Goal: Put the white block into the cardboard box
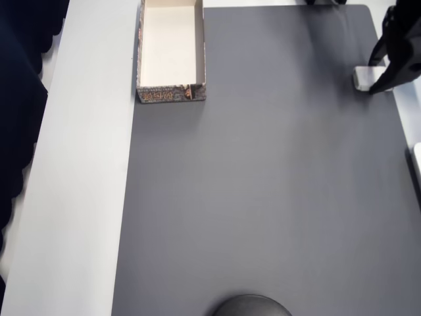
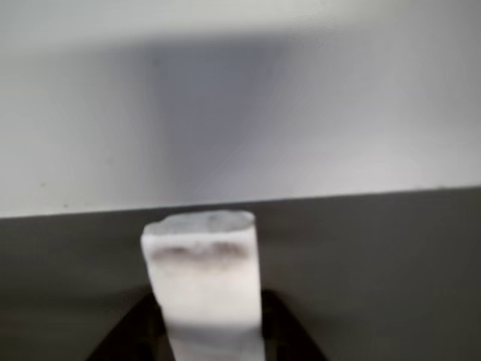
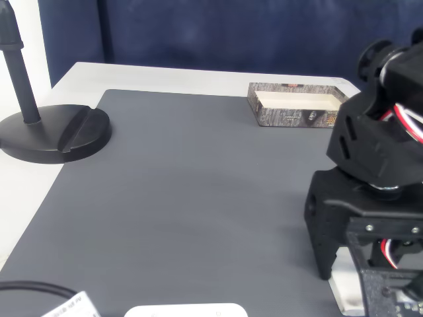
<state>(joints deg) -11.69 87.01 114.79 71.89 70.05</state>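
The white block (image 1: 364,78) lies at the far right edge of the grey mat (image 1: 263,197). My black gripper (image 1: 373,77) reaches over it from the right, one finger on each side. In the wrist view the block (image 2: 203,278) stands up between the two dark fingertips (image 2: 289,331), which press against its sides. From the fixed view the block (image 3: 342,294) sits low at the mat beneath the arm. The cardboard box (image 1: 171,52) is far to the left at the top edge, open and cream inside; it is also seen in the fixed view (image 3: 297,104).
A black round stand base (image 3: 56,132) sits partly on the grey mat, over its edge, also seen in the overhead view (image 1: 251,306). A flat white thing (image 3: 185,310) and a black cable (image 3: 26,287) lie at the near edge.
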